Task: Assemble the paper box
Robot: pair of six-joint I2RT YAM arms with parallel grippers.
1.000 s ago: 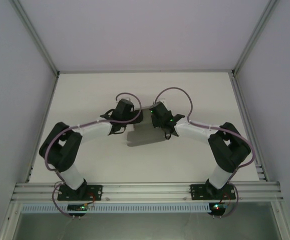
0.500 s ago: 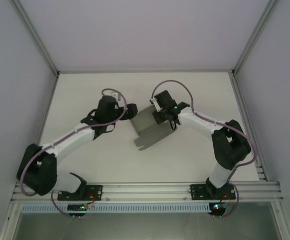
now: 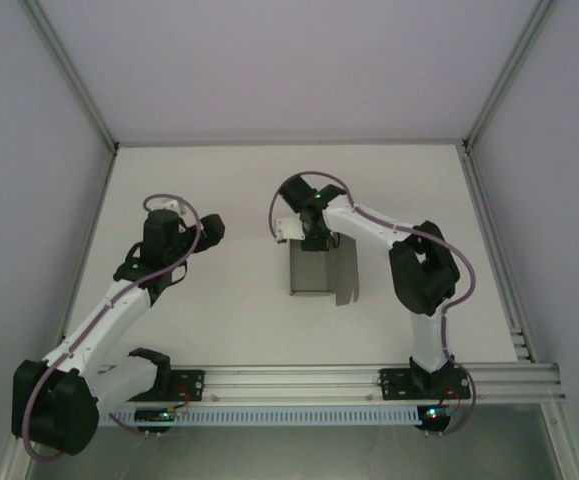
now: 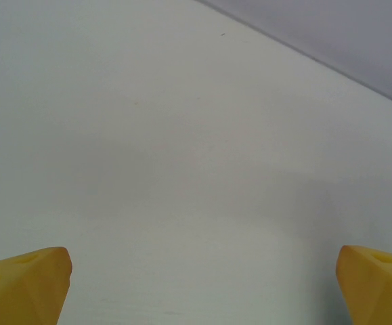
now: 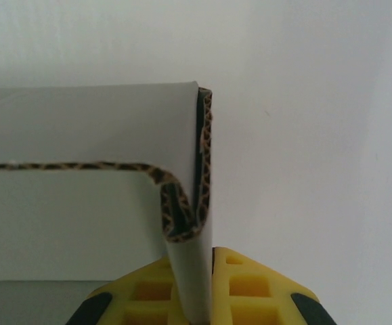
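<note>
As seen from the top camera, the box [image 3: 321,268] is held up over the table [image 3: 219,320], a little right of centre and well apart from the left arm. It reads as grey cardboard, partly folded, with one flap jutting from its near right corner. I cannot tell from this height whether its walls stand fully upright.

I see the right gripper [image 3: 307,232] at the far edge of the box, with the arm reaching over from the right. In the right wrist view, the right gripper [image 5: 196,291] is closed on the box [image 5: 80,223]. Its yellow fingers [image 5: 250,284] pinch a wall of cardboard between them. The cut edge shows brown corrugation, and the sheet curls back on itself just above the pads into a tight doubled fold. A flat grey panel extends to the left of that fold.

I see the left gripper [image 3: 207,230] over bare table on the left side, touching nothing. In the left wrist view, the left gripper [image 4: 206,277] stands wide open. Its yellow fingers [image 4: 26,284] sit at the two lower corners with plain white table between them.
</note>
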